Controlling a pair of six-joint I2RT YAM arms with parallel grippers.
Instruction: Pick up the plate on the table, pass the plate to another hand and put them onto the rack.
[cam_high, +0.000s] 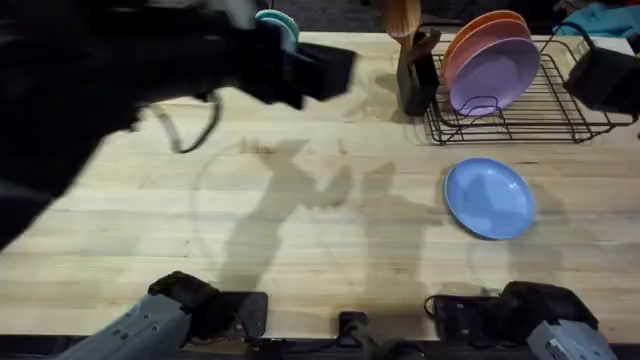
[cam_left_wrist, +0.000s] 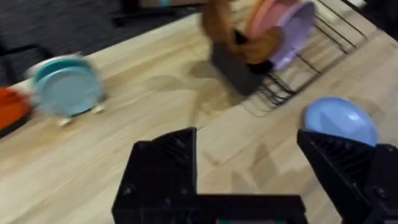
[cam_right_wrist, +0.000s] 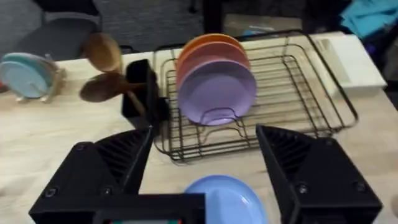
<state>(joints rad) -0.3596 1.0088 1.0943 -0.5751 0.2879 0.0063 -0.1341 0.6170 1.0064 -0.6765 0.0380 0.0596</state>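
The periwinkle-blue plate (cam_high: 488, 198) lies flat on the wooden table (cam_high: 300, 250), right of centre and just in front of the black wire rack (cam_high: 545, 115). It also appears as the plate (cam_left_wrist: 339, 118) in the left wrist view and as the plate (cam_right_wrist: 227, 196) low between the fingers in the right wrist view. My left arm rises large and dark across the upper left, and its gripper (cam_left_wrist: 249, 162) is open and holds nothing, well left of the plate. My right gripper (cam_right_wrist: 205, 162) is open too, facing the rack (cam_right_wrist: 298, 106) from the plate's near side.
The rack holds upright orange, pink and lilac plates (cam_high: 495, 70). A black holder with wooden utensils (cam_high: 415, 70) stands at its left end. Small teal plates (cam_left_wrist: 65, 87) sit on a stand at the back left. A dark object (cam_high: 605, 75) is by the rack's right end.
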